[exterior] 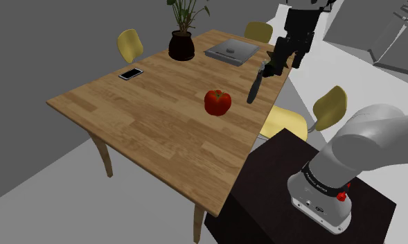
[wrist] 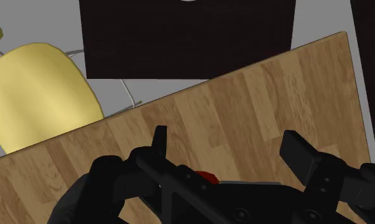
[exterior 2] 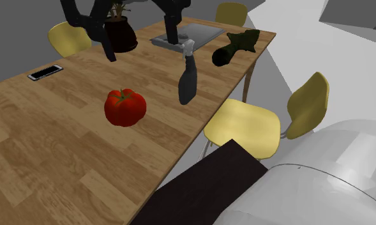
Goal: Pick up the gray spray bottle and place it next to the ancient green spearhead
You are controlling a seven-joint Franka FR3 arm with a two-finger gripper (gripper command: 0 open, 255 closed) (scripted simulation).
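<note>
The spray bottle (exterior 2: 188, 80), dark grey in the body with a paler head, seems to lie on its side on the wooden worktop (exterior: 147, 118), though its pose is hard to read; it sits near the edge that faces the yellow chair (exterior 2: 244, 124), between the red tomato (exterior: 217, 102) and the dark green spearhead (exterior 2: 234, 46), apart from both; the spearhead lies just beyond the bottle's head, close to the same edge.

The pincer (wrist: 229, 143) is released; in the wrist view its two black fingers stand well apart with bare wood between them, grasping nothing; in the shoulder view it hangs above the far end of the worktop, over the spearhead's area and clear of the bottle.

Farther along the worktop are a flat grey device (exterior: 230, 50), a potted plant (exterior: 181, 45) and a phone (exterior: 131, 73); the dark stand (wrist: 186, 38) shows past the worktop's edge in the wrist view.
</note>
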